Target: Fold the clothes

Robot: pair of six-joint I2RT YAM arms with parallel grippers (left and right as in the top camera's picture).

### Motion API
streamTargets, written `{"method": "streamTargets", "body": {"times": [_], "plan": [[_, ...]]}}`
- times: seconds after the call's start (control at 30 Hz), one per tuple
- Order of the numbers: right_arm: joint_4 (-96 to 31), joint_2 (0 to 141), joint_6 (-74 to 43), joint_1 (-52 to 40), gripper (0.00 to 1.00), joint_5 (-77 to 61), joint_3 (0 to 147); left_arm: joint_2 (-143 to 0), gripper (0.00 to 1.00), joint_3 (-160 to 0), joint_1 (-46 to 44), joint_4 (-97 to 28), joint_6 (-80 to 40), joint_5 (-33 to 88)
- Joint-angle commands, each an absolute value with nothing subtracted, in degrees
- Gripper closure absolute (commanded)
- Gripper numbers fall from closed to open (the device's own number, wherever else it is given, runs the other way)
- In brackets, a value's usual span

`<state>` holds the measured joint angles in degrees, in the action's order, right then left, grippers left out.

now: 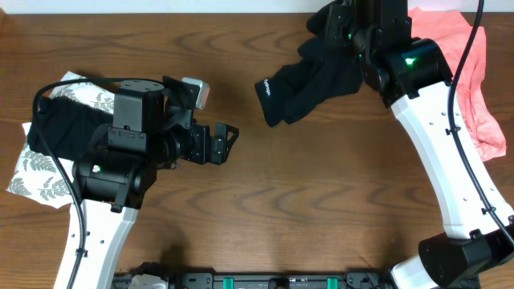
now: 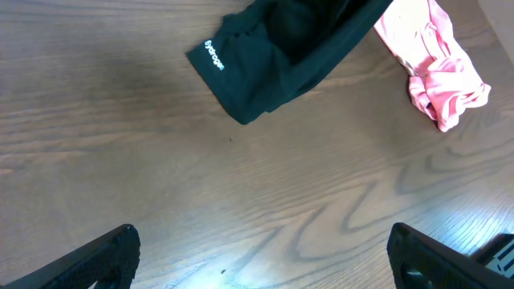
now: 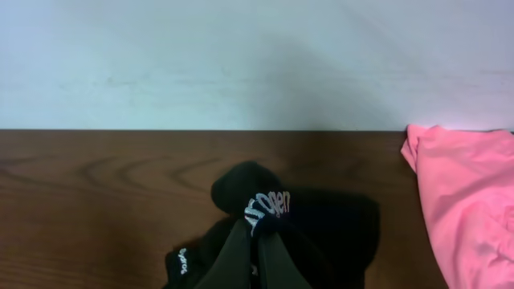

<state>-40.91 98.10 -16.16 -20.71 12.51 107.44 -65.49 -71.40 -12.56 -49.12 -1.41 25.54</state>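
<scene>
1. The black shirt [image 1: 313, 80] sits at the far side of the table [image 1: 321, 209], a bit right of the middle. It is all bunched up.
2. The right gripper [image 3: 255, 231] has its two fingers pressed together on a fold of the black shirt. It is pinching the cloth.
3. A loose end of the shirt reaches out toward the middle of the table. It has a small white word [image 1: 268, 90] on it.
4. I cannot tell if that end lies on the wood or hangs just above it.
5. The left gripper [image 1: 227, 140] is over bare wood, well apart from the shirt. Its fingers [image 2: 88, 261] are spread wide and hold nothing.
6. A pink garment [image 1: 478, 88] lies in the far right corner, just beside the black shirt. The right arm [image 1: 450, 160] crosses over part of it.
7. On the left side lies a white leaf-print cloth [image 1: 36, 168]. Another black garment [image 1: 68, 128] rests on top of it, and the left arm [image 1: 104, 217] hides part of both.
</scene>
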Motion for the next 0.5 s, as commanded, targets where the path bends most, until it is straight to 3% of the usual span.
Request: {"method": "streamTargets", "body": {"times": [0.0, 0.47], "plan": [[-40.9, 98.1, -17.2, -21.0, 0.99, 13.5, 107.8, -65.6, 0.02, -72.4, -12.7, -49.2, -0.6, 26.2], [-41.6, 98.3, -17.2, -21.0, 0.99, 13.5, 107.8, -69.7, 0.01, -72.4, -15.4, -48.4, -0.7, 26.5]]}}
